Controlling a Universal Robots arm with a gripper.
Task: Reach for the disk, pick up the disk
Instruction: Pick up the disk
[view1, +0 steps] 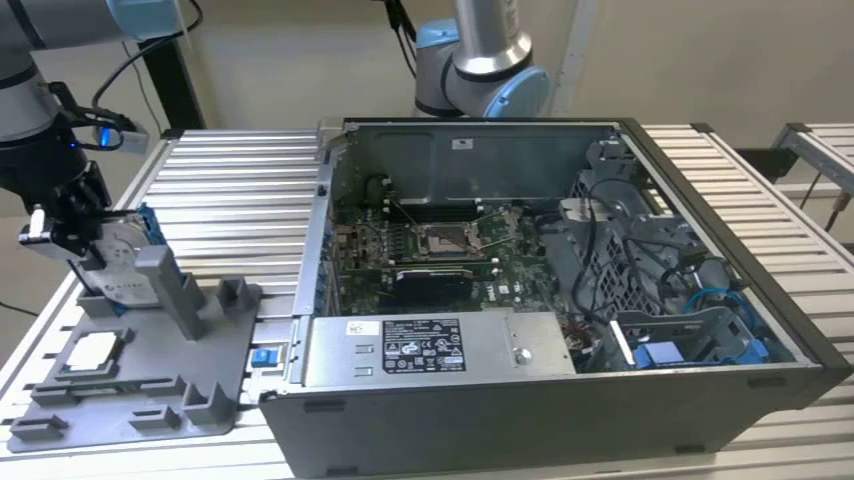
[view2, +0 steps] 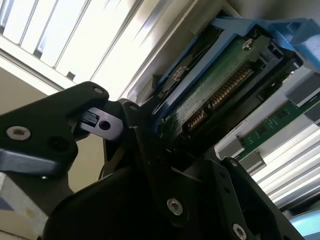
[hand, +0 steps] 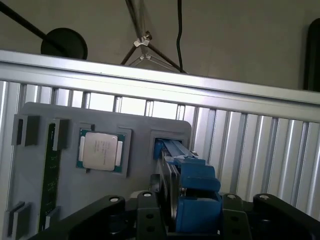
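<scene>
The disk (view1: 124, 246) is a silver drive with a blue bracket. It stands on edge at the upright slot of the grey fixture tray (view1: 200, 400), at the exterior view's left. My gripper (view1: 96, 243) comes down on it from above, with its black fingers open around it. In the second wrist view the disk's green circuit board and connector (view2: 215, 92) sit right against the gripper (view2: 165, 150). In the first wrist view the blue bracket (hand: 196, 182) lies between the finger links (hand: 112, 212), its far end at the tray's slot (hand: 167, 137).
A small white-topped chip (view1: 91, 352) (hand: 100, 151) and a memory stick (hand: 50, 172) lie in tray recesses. The open computer case (view1: 534, 290), with a long grey metal box (view1: 427, 350), stands to the exterior view's right. A second arm's base (view1: 481, 70) stands behind the case.
</scene>
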